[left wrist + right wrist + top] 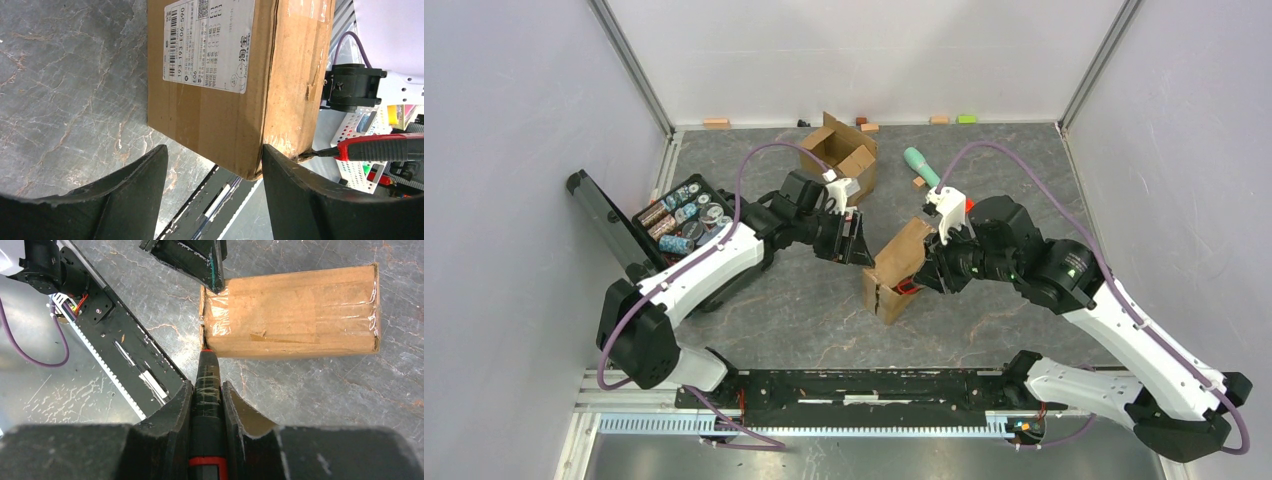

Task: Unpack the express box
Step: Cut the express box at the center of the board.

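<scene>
The sealed cardboard express box lies at the middle of the table, its shipping label showing in the left wrist view and its taped top in the right wrist view. My left gripper is open beside the box's left end; one finger touches the box's near corner. My right gripper is shut on a black and red cutter. The cutter's tip sits at the end of the box's taped seam. The cutter also shows in the left wrist view.
An opened empty cardboard box stands at the back. A black bin with several cans sits at the left, its lid raised. A teal object lies behind the right arm. The black rail runs along the near edge.
</scene>
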Controlling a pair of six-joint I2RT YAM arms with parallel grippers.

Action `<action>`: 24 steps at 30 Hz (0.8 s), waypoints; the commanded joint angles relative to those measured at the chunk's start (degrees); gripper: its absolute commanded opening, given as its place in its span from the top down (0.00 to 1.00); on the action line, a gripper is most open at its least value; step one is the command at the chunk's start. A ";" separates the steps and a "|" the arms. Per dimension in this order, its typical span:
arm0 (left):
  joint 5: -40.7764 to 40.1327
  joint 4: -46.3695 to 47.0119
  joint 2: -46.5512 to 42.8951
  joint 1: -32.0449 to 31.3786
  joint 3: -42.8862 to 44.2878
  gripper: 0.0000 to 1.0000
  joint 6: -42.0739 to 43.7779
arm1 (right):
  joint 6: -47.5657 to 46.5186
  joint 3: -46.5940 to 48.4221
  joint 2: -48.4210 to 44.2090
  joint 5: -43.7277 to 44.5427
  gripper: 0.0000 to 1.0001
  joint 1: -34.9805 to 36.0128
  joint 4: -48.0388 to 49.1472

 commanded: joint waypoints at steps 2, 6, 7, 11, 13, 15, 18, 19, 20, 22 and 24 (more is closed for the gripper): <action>-16.29 -4.43 4.45 1.67 -4.01 0.27 3.59 | 0.49 0.66 -1.61 -0.91 1.00 0.32 -6.59; -14.78 -3.82 4.06 1.67 -3.72 0.27 3.23 | 0.92 2.35 -1.47 -0.58 1.00 0.26 -6.07; -13.90 -3.66 3.95 1.66 -3.58 0.27 3.17 | 1.01 2.63 -1.46 -0.81 1.00 0.28 -5.54; -12.12 -3.51 3.38 1.05 -2.51 0.27 3.15 | 0.96 4.17 -1.09 -0.80 1.00 0.26 -2.18; -11.26 -3.51 3.03 0.63 -2.10 0.27 2.83 | 0.96 5.64 -0.41 1.06 1.00 0.28 -0.06; -10.26 -3.26 2.55 0.39 -2.06 0.27 2.00 | 1.25 6.84 -0.18 3.41 1.00 0.26 2.52; -9.52 -3.16 1.66 0.17 -2.08 0.27 1.26 | 1.85 6.85 -0.30 3.86 1.00 0.26 7.48; -9.34 -3.16 1.42 0.13 -2.08 0.27 0.97 | 1.87 5.75 -0.33 3.83 1.00 0.30 8.85; -9.11 -3.21 1.20 0.15 -2.08 0.27 0.82 | 2.03 4.66 -0.42 4.12 1.00 0.27 10.35; -8.61 -2.99 0.76 0.06 -2.25 0.27 0.40 | 2.51 1.56 -0.73 3.53 1.00 0.28 13.58; -8.31 -2.98 0.55 0.09 -2.25 0.27 0.13 | 2.97 -1.56 -1.34 3.50 1.00 0.27 16.36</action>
